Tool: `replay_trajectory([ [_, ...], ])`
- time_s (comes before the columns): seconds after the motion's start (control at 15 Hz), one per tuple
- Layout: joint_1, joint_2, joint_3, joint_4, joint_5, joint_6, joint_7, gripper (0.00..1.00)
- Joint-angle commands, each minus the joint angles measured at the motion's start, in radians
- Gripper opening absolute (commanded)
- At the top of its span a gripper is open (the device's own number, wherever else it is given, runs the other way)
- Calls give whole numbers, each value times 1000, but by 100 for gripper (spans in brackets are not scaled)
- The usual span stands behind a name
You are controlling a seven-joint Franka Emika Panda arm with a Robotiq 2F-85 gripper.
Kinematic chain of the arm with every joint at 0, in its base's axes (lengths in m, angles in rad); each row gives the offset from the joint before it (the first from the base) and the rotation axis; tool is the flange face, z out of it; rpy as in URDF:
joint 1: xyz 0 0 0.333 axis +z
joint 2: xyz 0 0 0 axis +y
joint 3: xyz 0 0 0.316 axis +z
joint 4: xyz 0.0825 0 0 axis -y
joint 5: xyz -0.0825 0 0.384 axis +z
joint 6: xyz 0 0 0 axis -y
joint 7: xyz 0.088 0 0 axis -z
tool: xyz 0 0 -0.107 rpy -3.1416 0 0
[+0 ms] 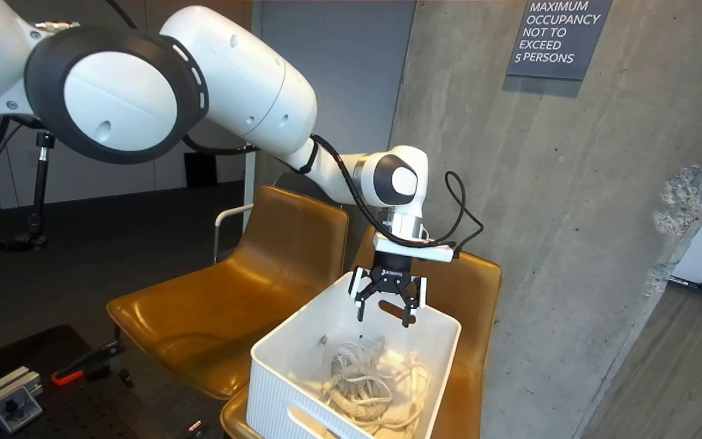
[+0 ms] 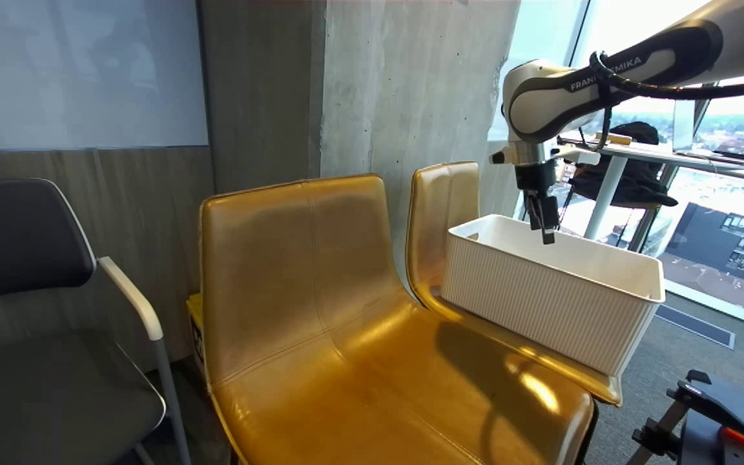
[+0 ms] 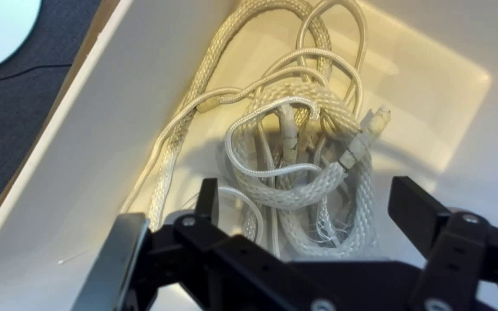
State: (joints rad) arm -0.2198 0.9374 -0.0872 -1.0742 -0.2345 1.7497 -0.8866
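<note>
- Below gripper: note white bin [image 1: 272, 396] upright, apparently for overhead access.
- Inside: find coiled ropes [image 3: 283, 198], confined by bin walls.
- Above ropes: observe 2 fingers [image 3: 417, 211] spread, holding nothing, presumably for clearance.
- Right: note brown chair [image 1: 473, 292] supporting bin, presumably for height.

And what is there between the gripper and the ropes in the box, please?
Nothing but air: in an exterior view, the gripper hangs open above the ropes, and the wrist view also shows no object between them.
</note>
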Motion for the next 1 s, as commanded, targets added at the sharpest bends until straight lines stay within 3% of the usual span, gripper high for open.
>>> replay_trajectory([
  [0.0, 53, -124, -47, -138, -112, -58, 18, 100],
  [0.47, 90, -282, -39, -260, -266, -279, -38, 100],
  [0.67, 62, -324, -29, -306, -269, -267, -43, 100],
  [0.93, 6, -424, -10, -487, -162, -153, 35, 100],
])
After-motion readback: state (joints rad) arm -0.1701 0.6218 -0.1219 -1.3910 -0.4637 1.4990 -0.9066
